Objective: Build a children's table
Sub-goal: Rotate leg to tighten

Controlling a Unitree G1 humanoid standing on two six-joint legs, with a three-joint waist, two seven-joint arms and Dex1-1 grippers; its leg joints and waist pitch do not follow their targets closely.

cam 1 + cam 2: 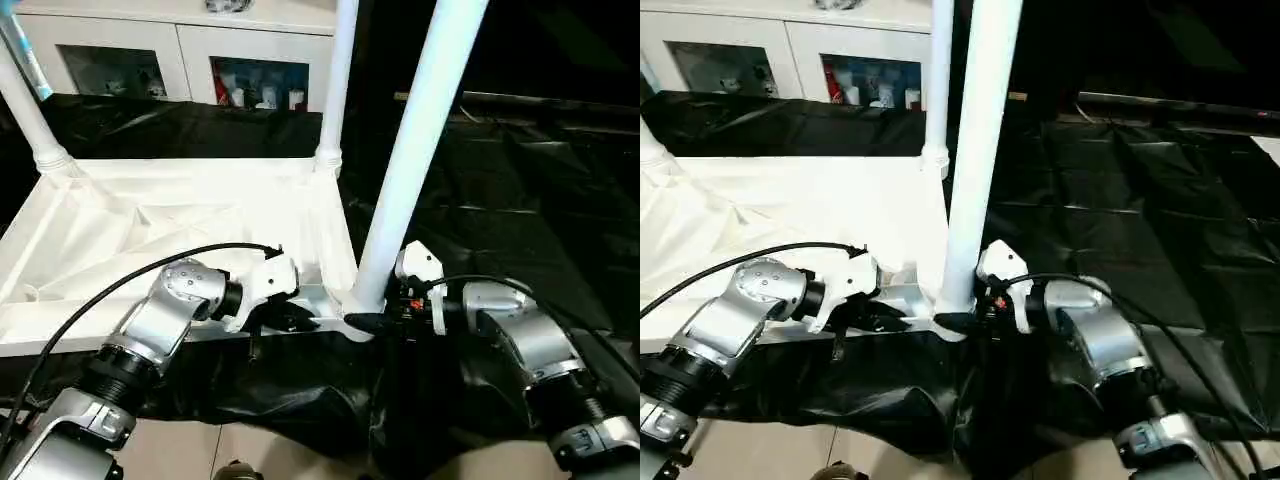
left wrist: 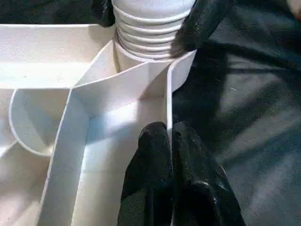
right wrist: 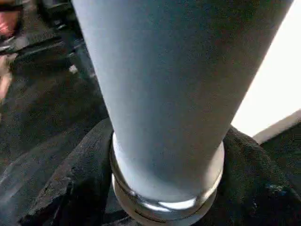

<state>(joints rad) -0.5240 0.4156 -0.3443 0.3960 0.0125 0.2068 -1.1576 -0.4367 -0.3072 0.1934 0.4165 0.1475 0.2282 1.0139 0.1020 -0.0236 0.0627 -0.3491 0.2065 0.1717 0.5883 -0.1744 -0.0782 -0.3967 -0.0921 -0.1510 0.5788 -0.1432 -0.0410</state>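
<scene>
As right claw point(image 1: 385, 318) straddles leg point(image 1: 420, 150), forearm level

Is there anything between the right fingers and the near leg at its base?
Nothing visible stands between them. In the right wrist view the black fingers sit on either side of the near leg just above its collar, right against it. The leg already stands in the corner socket of the table top, which lies upside down.
</scene>
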